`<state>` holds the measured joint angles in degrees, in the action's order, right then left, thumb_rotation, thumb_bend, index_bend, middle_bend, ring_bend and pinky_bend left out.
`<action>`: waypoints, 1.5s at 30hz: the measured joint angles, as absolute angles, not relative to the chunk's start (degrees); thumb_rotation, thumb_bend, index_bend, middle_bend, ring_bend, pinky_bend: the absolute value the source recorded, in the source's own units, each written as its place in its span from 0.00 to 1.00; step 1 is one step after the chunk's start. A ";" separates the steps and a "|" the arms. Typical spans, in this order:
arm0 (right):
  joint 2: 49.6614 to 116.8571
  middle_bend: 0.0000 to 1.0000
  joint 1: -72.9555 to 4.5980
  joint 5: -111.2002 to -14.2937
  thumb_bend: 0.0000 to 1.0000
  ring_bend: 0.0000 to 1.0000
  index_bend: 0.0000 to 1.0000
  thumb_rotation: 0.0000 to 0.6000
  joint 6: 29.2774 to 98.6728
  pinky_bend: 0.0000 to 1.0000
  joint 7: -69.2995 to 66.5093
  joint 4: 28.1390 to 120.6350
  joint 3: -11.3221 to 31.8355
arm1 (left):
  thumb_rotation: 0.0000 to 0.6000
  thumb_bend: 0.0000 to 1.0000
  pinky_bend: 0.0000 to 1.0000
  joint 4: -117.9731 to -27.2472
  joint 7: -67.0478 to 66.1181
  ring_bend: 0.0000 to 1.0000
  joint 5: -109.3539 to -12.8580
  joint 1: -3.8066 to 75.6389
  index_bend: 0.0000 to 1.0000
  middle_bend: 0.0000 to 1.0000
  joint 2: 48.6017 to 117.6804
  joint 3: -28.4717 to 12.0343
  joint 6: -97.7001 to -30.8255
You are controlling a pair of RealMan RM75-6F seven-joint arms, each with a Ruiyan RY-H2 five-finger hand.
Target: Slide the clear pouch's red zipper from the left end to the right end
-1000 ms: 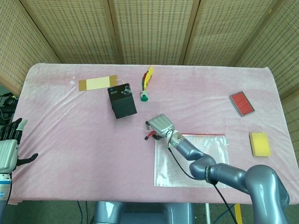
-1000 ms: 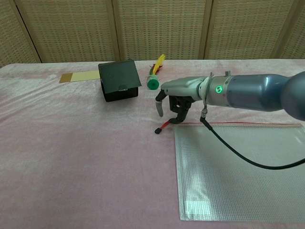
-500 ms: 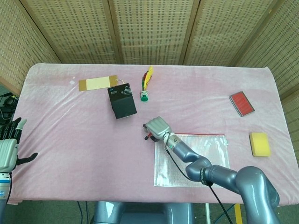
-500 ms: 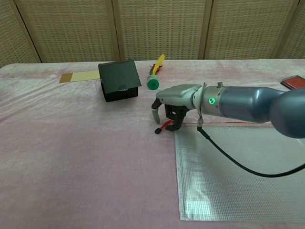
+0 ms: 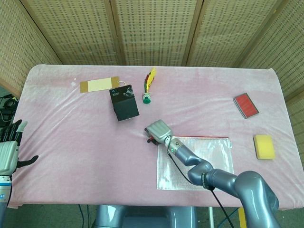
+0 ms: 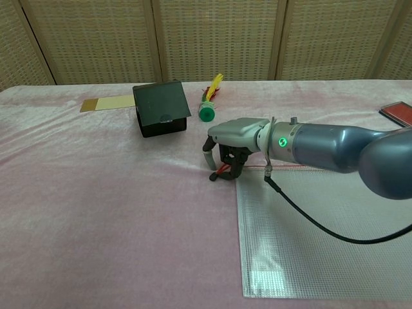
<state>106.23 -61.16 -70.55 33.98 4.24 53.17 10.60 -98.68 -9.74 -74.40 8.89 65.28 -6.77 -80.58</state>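
The clear pouch (image 5: 199, 161) (image 6: 322, 232) lies flat on the pink cloth at the front right. Its red zipper track (image 6: 335, 167) runs along the far edge. The red zipper pull (image 6: 221, 171) (image 5: 150, 139) sticks out at the left end. My right hand (image 5: 158, 129) (image 6: 230, 138) hovers low over that end, its fingers curled down on either side of the pull. A gap shows between thumb and fingers, and no firm pinch is visible. My left hand (image 5: 9, 147) hangs off the table's left edge with fingers spread, holding nothing.
A black box (image 5: 124, 103) (image 6: 161, 107) and a green-based shuttlecock (image 5: 148, 85) (image 6: 209, 103) sit behind the right hand. A yellow card (image 5: 99, 85) lies at the back left. A red case (image 5: 245, 105) and a yellow sponge (image 5: 264, 147) lie at the right.
My right hand has shifted a little left and lowered over the zipper pull, its fingers now straddling it. The pouch and the left hand have not moved.
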 measured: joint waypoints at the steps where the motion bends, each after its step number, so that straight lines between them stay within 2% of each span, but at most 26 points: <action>1: 106.31 0.98 -61.12 -70.93 0.55 0.96 0.56 1.00 34.22 1.00 3.86 53.02 10.58 | 1.00 0.00 0.00 -98.74 -9.76 0.00 -74.42 8.91 0.00 0.00 65.28 -6.77 -80.58; 17: 106.97 0.98 -60.73 -73.35 0.57 0.96 0.58 1.00 35.81 1.00 1.14 51.72 10.66 | 1.00 0.00 0.00 -98.78 -9.95 0.00 -74.47 9.03 0.00 0.00 65.36 -6.54 -80.56; 22: 107.22 0.98 -60.64 -73.53 0.58 0.96 0.61 1.00 36.07 1.00 0.82 51.61 10.77 | 1.00 0.00 0.00 -98.79 -9.84 0.00 -74.42 9.02 0.00 0.00 65.31 -6.55 -80.61; 27: 107.45 0.99 -60.68 -73.40 0.65 0.96 0.66 1.00 35.69 1.00 0.92 51.25 10.82 | 1.00 0.00 0.00 -98.80 -9.87 0.00 -74.47 9.04 0.00 0.00 65.31 -6.49 -80.60; 32: 107.61 0.99 -60.42 -73.84 0.66 0.96 0.72 1.00 37.10 1.00 0.21 51.28 11.10 | 1.00 0.00 0.00 -98.73 -9.72 0.00 -74.32 9.10 0.00 0.00 65.30 -6.49 -80.42; 45: 102.79 0.99 -59.89 -74.97 0.68 0.96 0.73 1.00 41.34 1.00 -5.25 61.02 14.80 | 1.00 0.00 0.00 -98.47 -8.20 0.00 -73.74 9.76 0.00 0.00 65.02 -6.42 -78.44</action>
<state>102.79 -59.89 -74.97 41.34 -5.25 61.02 14.80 -98.47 -8.20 -73.74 9.76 65.02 -6.42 -78.44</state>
